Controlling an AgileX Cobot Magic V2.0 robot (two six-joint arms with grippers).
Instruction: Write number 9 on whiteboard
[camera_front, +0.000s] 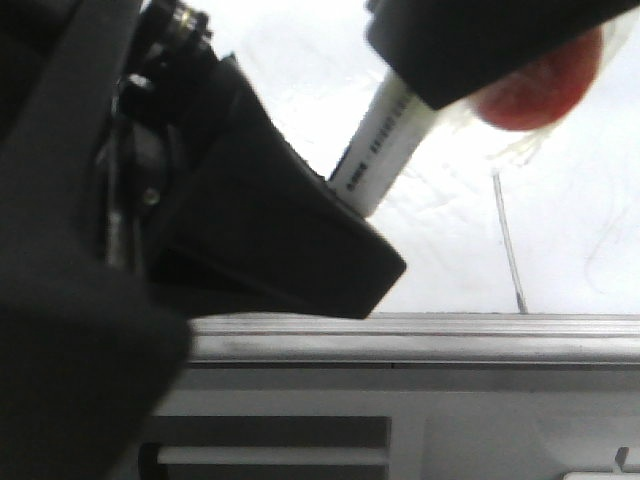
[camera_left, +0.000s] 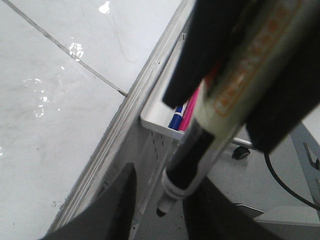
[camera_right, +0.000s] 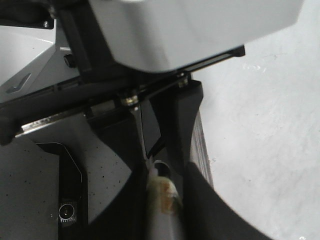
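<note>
While your right gripper (camera_right: 162, 200) is clamped on the whiteboard marker (camera_left: 210, 130), its black pads (camera_left: 200, 55) press on either side of the white barrel with the orange label. The marker slants down from that grip, and its dark tip sits between the fingers of your left gripper (camera_left: 161, 215). Those left fingers (camera_left: 117, 210) stand apart; you can see a gap on one side of the tip, while the other side is too dark to judge contact. The tip is off the board in the left wrist view, over the grey frame below it.

From the front you see the barrel running from the right gripper down to the left gripper's black body. A blurred red shape (camera_front: 535, 95) sits just beside the right gripper.

No number 9 shows, only a thin dark line running down the whiteboard (camera_front: 580, 230) almost to the grey edge strip (camera_front: 420, 335); its upper part is lost behind the red shape. Under the strip, a metal tray (camera_left: 155, 122) holds a blue marker (camera_left: 176, 120) and a pink marker (camera_left: 189, 112).
</note>
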